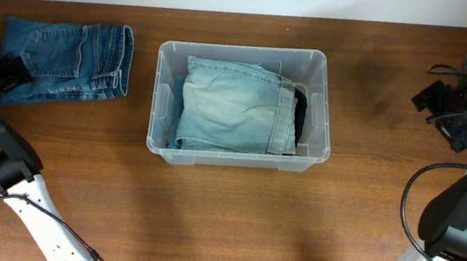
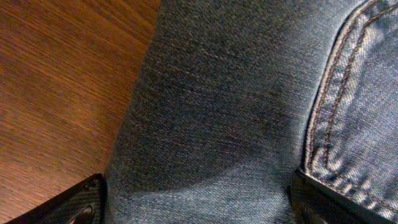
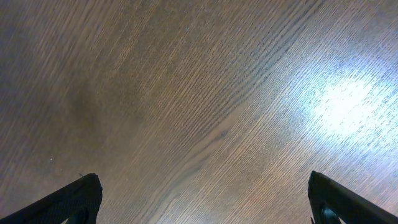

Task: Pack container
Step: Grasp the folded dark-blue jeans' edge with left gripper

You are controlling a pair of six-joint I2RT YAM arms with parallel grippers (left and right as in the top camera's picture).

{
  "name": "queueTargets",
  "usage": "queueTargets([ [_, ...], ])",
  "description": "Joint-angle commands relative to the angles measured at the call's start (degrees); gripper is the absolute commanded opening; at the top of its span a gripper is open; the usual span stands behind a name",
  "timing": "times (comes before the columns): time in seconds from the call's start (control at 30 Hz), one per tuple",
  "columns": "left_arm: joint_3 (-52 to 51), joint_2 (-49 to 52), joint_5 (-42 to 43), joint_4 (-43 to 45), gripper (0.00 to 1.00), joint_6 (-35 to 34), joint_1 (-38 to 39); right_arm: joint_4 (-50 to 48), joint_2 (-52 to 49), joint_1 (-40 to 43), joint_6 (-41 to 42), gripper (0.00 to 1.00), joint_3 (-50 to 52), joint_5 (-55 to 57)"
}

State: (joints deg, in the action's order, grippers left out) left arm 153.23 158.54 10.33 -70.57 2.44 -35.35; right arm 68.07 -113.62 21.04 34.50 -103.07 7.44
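Nearly there: second pair straddled

Your left gripper [image 2: 202, 202] stands wide astride the dark blue folded denim jeans [image 1: 71, 61], ready to pinch. The clear rectangular plastic container [image 1: 160, 97] sits central on the brown wooden table [image 1: 364, 214], pale folded jeans [image 1: 236, 105] inside. Your right gripper [image 3: 202, 199] hangs spread, parked clear.

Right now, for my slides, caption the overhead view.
Light jeans packed in the container; left gripper open over dark jeans, right gripper open above the table.
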Motion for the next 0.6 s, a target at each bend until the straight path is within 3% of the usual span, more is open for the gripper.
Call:
queueTargets([
  [0.0,-1.33,4.76,9.25,-2.47,0.89,0.7,0.68,0.02,-0.28,0.37,0.5,0.98,0.0,0.72],
  [0.07,-1.33,4.76,11.96,-2.97,0.83,0.68,0.72,0.02,-0.28,0.37,0.5,0.98,0.0,0.7],
  [0.23,-1.33,4.76,15.41,-6.84,0.8,0.68,1.57,0.02,-0.28,0.37,0.5,0.98,0.0,0.72],
  [0.57,-1.31,4.76,14.64,-7.65,0.87,0.7,1.73,0.02,-0.28,0.37,0.5,0.98,0.0,0.72],
])
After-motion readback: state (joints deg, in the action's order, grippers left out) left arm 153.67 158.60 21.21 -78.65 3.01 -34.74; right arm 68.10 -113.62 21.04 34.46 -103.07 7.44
